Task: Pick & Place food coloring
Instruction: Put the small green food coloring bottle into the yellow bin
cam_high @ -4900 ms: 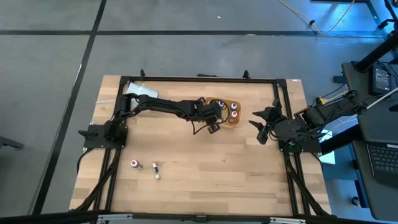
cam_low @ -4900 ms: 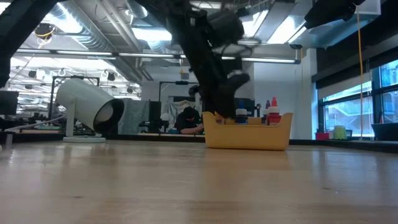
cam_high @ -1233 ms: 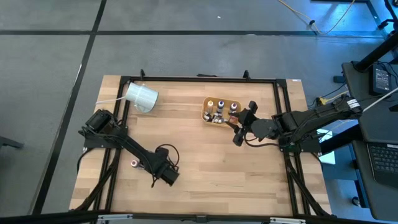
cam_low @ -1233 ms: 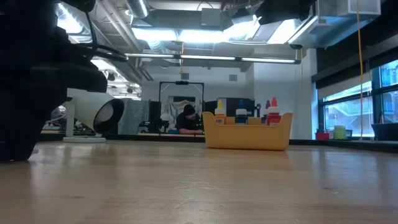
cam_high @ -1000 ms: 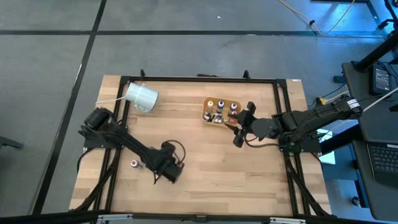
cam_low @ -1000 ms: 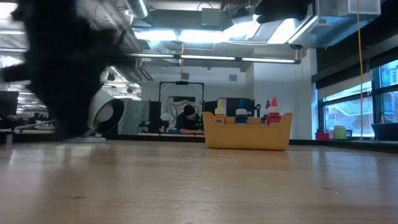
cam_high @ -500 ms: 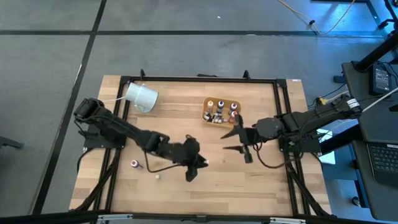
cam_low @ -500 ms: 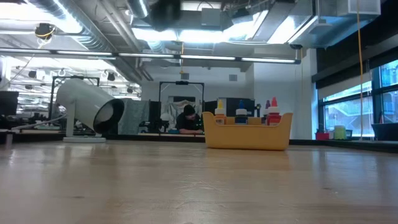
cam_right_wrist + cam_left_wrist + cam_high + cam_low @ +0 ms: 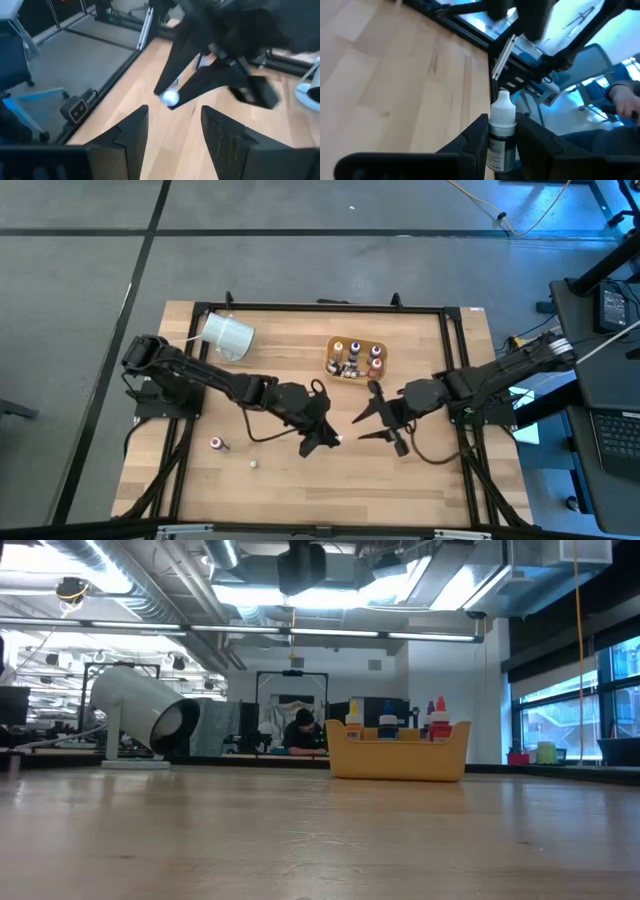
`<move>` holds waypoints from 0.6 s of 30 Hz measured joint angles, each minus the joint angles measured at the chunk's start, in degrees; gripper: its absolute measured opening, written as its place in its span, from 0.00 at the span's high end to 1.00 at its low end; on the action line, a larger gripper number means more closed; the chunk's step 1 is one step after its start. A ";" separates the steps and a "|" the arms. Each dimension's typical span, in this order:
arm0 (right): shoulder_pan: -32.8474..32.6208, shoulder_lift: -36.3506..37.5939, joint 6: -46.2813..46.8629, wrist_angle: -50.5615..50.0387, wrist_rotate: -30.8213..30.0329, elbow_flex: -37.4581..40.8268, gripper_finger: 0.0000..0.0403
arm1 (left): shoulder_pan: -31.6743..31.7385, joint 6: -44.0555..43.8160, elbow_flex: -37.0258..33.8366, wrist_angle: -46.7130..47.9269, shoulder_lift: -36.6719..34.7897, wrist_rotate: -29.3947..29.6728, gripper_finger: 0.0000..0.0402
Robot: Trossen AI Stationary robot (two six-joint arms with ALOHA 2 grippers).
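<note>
A handover looks underway: the left claw [image 9: 328,442] pinches a white-capped dropper bottle [image 9: 501,131] between its fingers, cap pointing at the spread, empty right claw [image 9: 372,423] just beside it, which would next need to close around the bottle.

The left gripper [image 9: 328,440] and the right gripper [image 9: 366,427] face each other near the middle of the table [image 9: 420,480]. Small bottles stand in the tray [image 9: 333,358] near the far edge.
</note>
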State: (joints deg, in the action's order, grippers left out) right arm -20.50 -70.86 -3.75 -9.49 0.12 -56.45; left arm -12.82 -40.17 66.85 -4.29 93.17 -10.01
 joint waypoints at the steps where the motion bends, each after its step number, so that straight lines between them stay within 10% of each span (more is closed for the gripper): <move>1: 0.01 -0.76 -0.24 0.03 0.00 0.00 0.54 | 0.24 0.39 0.00 -0.61 0.00 -1.05 0.80; 18: 2.23 -7.33 -5.63 10.67 6.39 -0.02 0.54 | 1.15 0.51 0.00 -2.21 -0.04 -5.17 0.79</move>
State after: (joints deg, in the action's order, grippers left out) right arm -18.26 -78.19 -9.38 1.18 6.51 -56.47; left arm -11.66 -39.66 66.85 -6.50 93.12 -15.18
